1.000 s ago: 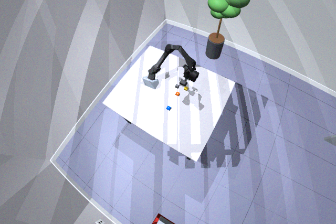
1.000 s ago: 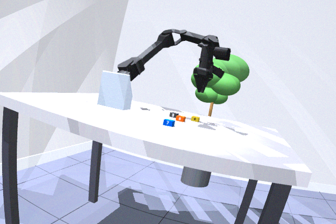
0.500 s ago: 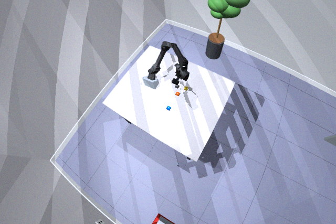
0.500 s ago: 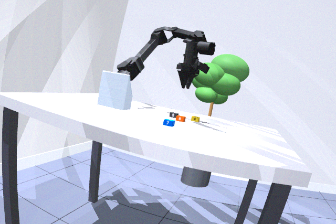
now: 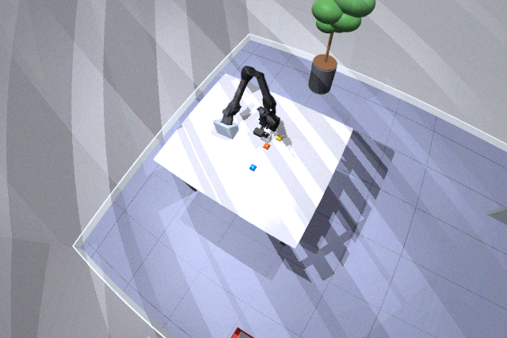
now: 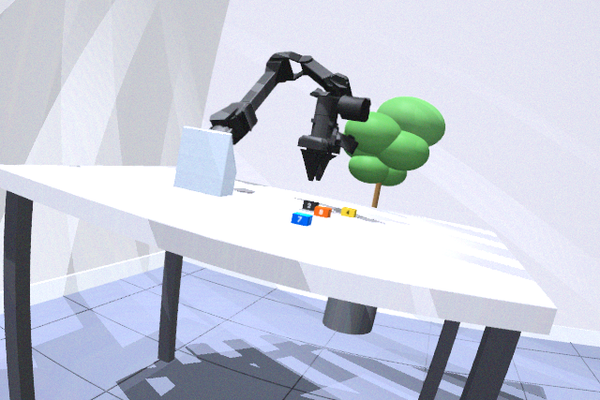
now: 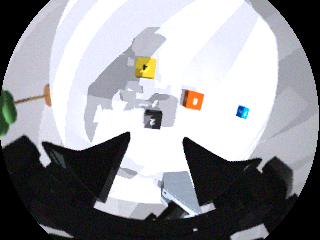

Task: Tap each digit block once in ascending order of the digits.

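The black block (image 6: 309,204) (image 7: 153,119) shows a 2. The yellow block (image 5: 279,138) (image 6: 348,212) (image 7: 145,67) shows a 4. The blue block (image 5: 253,167) (image 6: 301,218) (image 7: 242,112) shows a 7. The orange block (image 5: 266,146) (image 6: 322,212) (image 7: 194,100) shows a digit that looks like 8 or 6. My gripper (image 6: 315,179) (image 7: 157,136) is open and empty, pointing down above the table, a little way over the black block. In the wrist view the black block lies just beyond the gap between the fingertips. In the top view the arm hides most of the area around the black block.
The white table (image 5: 221,179) (image 6: 436,259) carries the blocks. A pale blue-grey wedge (image 5: 226,128) (image 6: 203,161) (image 7: 180,186) stands at the arm's base. The yellow and orange blocks lie close to the black one; blue is farther off. A potted plant (image 5: 321,77) stands beyond the table.
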